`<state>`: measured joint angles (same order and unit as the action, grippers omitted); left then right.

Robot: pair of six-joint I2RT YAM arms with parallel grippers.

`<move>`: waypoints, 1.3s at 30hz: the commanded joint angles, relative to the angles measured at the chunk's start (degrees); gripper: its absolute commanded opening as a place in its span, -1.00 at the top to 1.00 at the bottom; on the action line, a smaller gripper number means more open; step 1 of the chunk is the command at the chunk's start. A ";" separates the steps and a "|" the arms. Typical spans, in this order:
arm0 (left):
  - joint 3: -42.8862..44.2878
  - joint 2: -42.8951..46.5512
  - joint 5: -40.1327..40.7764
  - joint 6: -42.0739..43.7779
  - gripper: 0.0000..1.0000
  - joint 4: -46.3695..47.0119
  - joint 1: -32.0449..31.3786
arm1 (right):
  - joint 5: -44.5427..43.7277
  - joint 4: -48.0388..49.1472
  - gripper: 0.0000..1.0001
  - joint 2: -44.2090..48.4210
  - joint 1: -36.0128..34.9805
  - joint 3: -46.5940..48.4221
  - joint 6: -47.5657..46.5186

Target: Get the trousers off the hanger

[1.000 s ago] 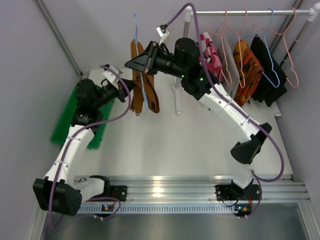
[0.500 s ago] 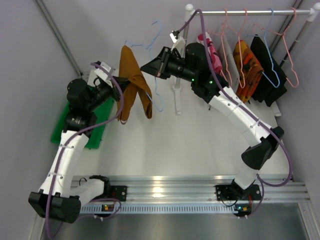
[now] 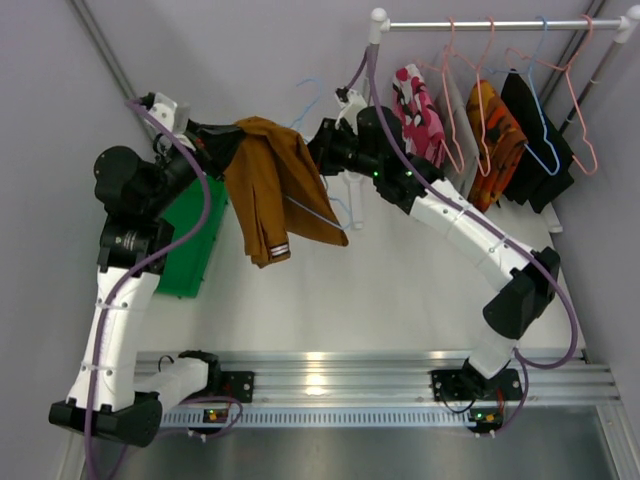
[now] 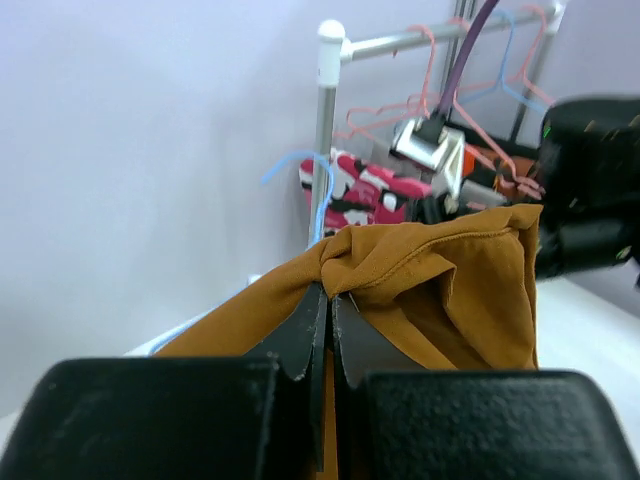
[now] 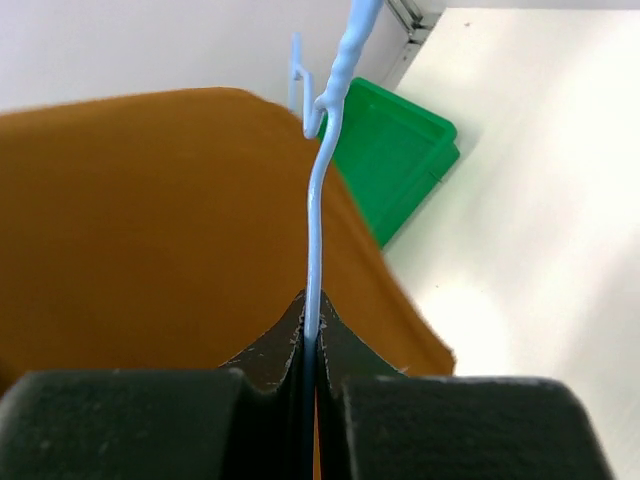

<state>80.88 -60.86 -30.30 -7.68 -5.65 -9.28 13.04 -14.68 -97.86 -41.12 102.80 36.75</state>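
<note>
White tabletop (image 3: 400,290), limp trousers (image 3: 270,190) (wire hanger (image 5: 314,220))

Green bin (image 3: 185,265), orange garment (image 3: 492,125), black garment (image 3: 520,110), rail (image 3: 480,24)

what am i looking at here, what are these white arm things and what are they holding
Two white robot arms are bolted at the near edge of a table. One picture looks down from above; the other two come from a camera on each wrist. The left tool is pinched shut on the mustard-brown trousers. The right tool is pinched shut on a thin blue hanger. A green bin lies on the table, and behind it a rail carries other clothes.
</note>
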 commanded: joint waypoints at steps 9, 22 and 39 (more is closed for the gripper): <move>17.90 -0.92 11.75 -4.80 1.00 11.45 0.14 | -3.19 2.11 1.00 0.39 -1.24 -5.94 -7.66; 15.65 2.22 45.24 21.20 1.00 14.42 0.14 | -3.37 2.02 1.00 1.53 -1.94 -9.20 -10.21; -23.72 23.94 61.33 46.26 1.00 32.45 8.83 | -0.82 0.18 1.00 4.44 -1.94 -8.32 -12.58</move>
<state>59.83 -40.07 29.36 32.93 12.29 -2.55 11.49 -14.94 -96.68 -42.33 93.36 25.52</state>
